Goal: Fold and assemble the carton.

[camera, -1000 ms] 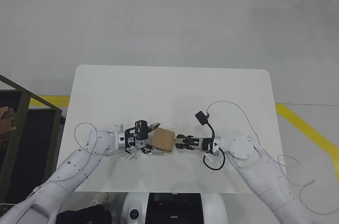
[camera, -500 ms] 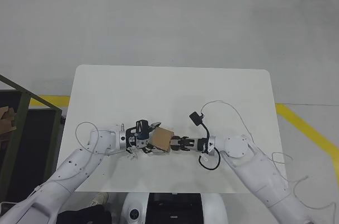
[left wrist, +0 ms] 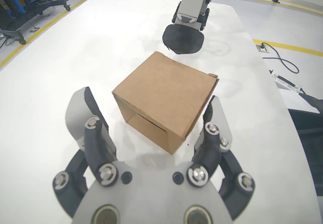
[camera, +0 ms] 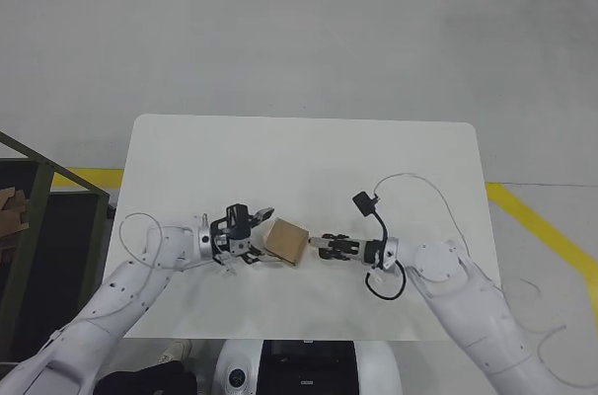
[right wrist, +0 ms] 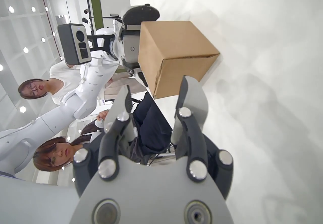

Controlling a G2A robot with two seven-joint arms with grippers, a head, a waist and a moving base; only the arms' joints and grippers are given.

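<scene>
We're looking at the brown carton [camera: 287,243] sitting on the white tabletop [camera: 299,158] near its middle, squarely between the two arms, with its open end facing the left pincer [left wrist: 149,96]. That pincer is hanging released, fingers spread wide on either side of the open end and gripping nothing, while the right pincer [right wrist: 156,84] is hovering just beside the closed far face, also released. Off the tabletop's left side a green frame [camera: 33,212] is standing over flat cardboard pieces [camera: 1,212], and a yellow floor line [camera: 536,215] is running past on the right.
</scene>
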